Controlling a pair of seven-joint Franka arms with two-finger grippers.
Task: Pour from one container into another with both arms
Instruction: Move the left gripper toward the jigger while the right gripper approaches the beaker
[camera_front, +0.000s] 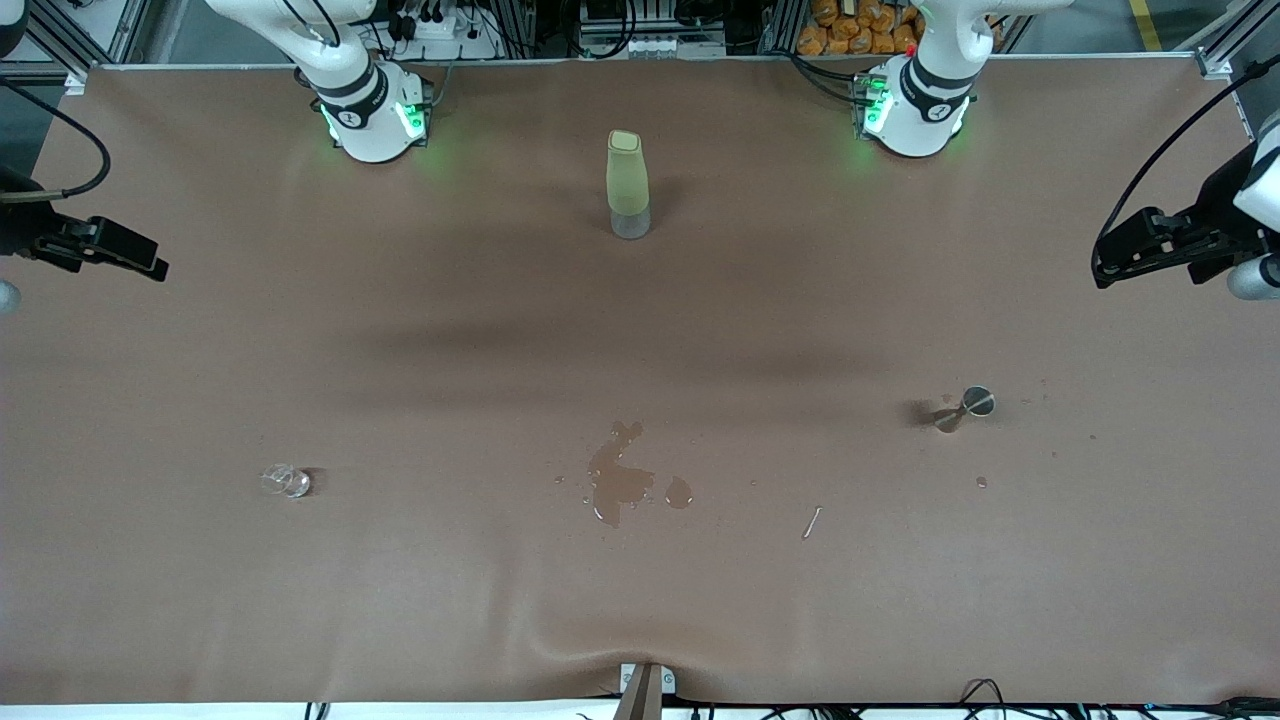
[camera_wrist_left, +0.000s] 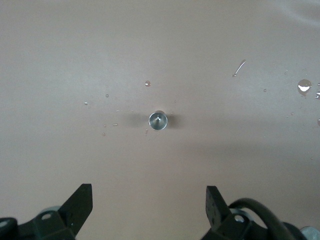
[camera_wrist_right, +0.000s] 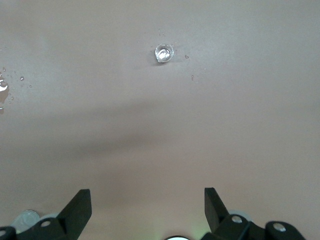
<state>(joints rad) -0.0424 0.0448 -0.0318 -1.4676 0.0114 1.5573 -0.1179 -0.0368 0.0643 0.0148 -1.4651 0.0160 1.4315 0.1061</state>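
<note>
Table (camera_front: 400, 600) covering is looking like matt brown paper or cloth, rippling near its front edge. Spill (camera_front: 620, 480) is showing dark and glossy on it. Small metal cup (camera_front: 968, 406) is gleaming, polished. Glass (camera_front: 288, 481) is looking clear and shiny. Tall bottle (camera_front: 628, 185) is showing a matt yellow-green sleeve over a clear base.

Even, fairly bright overhead light falls on the brown cloth-covered table (camera_front: 400, 600), and broad soft bands of shadow cross its middle. The tall pale-green bottle with a clear base (camera_front: 628, 185) casts a dim shadow toward the left arm's end; the small metal double-cone measuring cup (camera_front: 966, 407) throws a short dark one toward the right arm's end. The wet puddle (camera_front: 620, 482) glints (white specks at its edge). Green lamps tint the cloth beside both bases. Both wrist views look paler, slightly washed.
</note>
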